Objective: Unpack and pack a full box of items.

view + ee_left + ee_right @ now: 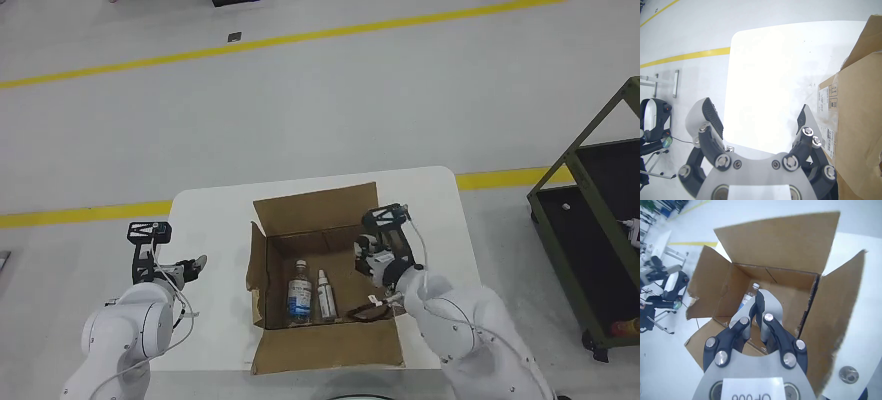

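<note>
An open cardboard box (320, 208) stands in the middle of the white table (215, 225). On its floor lie a clear water bottle (300, 293) and a small white spray bottle (324, 293). My right gripper (756, 294) hangs over the box's right half, fingers shut together with nothing seen between them; the water bottle (750, 293) lies below and beyond it inside the box (776, 243). My left gripper (755, 104) is open and empty above bare table (762, 75), left of the box's outer wall (857, 106).
All the box's flaps stand open, the left and right ones upright beside the arms. Bare table top lies left of the box. A dark green cart (590, 230) stands on the floor off to the right of the table.
</note>
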Controlling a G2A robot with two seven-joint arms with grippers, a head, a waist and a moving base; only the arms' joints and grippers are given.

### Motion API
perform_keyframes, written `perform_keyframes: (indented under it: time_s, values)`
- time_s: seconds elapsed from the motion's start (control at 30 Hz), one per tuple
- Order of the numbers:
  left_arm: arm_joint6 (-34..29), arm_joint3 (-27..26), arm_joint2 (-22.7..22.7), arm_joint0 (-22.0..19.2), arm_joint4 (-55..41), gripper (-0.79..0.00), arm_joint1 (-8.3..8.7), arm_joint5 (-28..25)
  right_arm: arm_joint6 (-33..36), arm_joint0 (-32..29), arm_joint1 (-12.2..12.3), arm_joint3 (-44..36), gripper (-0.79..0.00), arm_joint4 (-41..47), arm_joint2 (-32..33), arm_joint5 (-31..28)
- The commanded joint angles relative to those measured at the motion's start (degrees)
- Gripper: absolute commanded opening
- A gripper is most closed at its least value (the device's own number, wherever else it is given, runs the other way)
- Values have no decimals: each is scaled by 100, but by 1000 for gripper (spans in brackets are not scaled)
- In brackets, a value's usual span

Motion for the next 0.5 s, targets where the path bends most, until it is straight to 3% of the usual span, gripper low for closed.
perform_keyframes:
  time_s: [0.0,0.2,0.47]
  values:
    - [0,0,0,0,0,0,0,0,-59,-321,48,-387,-785,112,434,-215]
    - [0,0,0,0,0,0,0,0,338,-989,167,-987,-785,-366,1494,-165]
    - [0,0,0,0,0,0,0,0,2017,-1331,258,-987,-785,-1500,2186,389]
